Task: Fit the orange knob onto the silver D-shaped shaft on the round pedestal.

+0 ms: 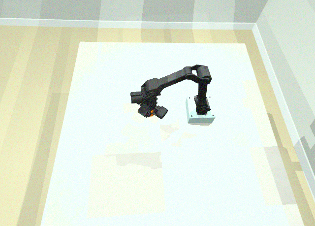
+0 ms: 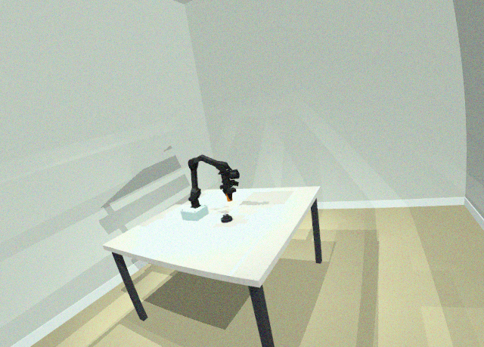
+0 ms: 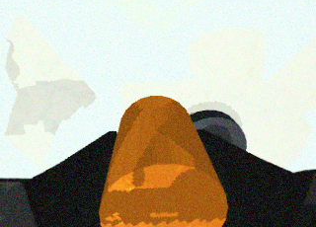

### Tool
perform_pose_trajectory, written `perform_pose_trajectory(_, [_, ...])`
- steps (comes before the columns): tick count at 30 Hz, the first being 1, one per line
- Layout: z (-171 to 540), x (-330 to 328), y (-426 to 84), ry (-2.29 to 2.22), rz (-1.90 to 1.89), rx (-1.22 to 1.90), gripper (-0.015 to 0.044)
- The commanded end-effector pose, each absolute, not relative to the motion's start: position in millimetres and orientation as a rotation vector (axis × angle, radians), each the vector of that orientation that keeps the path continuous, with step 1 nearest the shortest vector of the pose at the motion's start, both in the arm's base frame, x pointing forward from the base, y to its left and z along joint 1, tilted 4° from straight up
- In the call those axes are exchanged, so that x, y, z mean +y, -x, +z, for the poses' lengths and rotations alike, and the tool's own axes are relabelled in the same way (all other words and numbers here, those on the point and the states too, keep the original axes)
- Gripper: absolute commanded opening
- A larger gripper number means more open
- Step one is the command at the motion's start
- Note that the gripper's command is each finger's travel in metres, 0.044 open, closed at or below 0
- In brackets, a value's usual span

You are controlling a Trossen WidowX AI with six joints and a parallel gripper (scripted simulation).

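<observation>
fingers: closed on knob | knob: held above tabletop, hole unseen | pedestal: 2 o'clock from knob in wrist view, partly hidden; 6 o'clock in exterior | next, likely: shift toward wrist-view 2, align flats

orange tapered knob looks like smooth plastic with a slight sheen, the round dark pedestal seems smooth too, and the black jointed arm reads as matt, maybe plastic or painted metal, can't tell which tbh
</observation>
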State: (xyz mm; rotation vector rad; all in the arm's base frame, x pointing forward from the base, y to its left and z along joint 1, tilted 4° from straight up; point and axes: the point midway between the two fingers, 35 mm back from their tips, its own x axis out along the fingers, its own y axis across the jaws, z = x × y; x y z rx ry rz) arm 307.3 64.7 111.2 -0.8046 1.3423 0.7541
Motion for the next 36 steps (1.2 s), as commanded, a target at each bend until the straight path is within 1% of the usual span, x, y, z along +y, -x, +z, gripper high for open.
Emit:
perform_pose_trajectory(1, [108.7, 55.0, -311.0, 0.808, 0.761, 1.335, 0.0000])
perform_pose_trajectory(30, [82.5, -32.1, -323.4, 0.840, 0.778, 1.326, 0.0000])
perform_pose_trajectory(36, [79.3, -36.2, -323.6, 0.841, 0.779, 1.325, 0.0000])
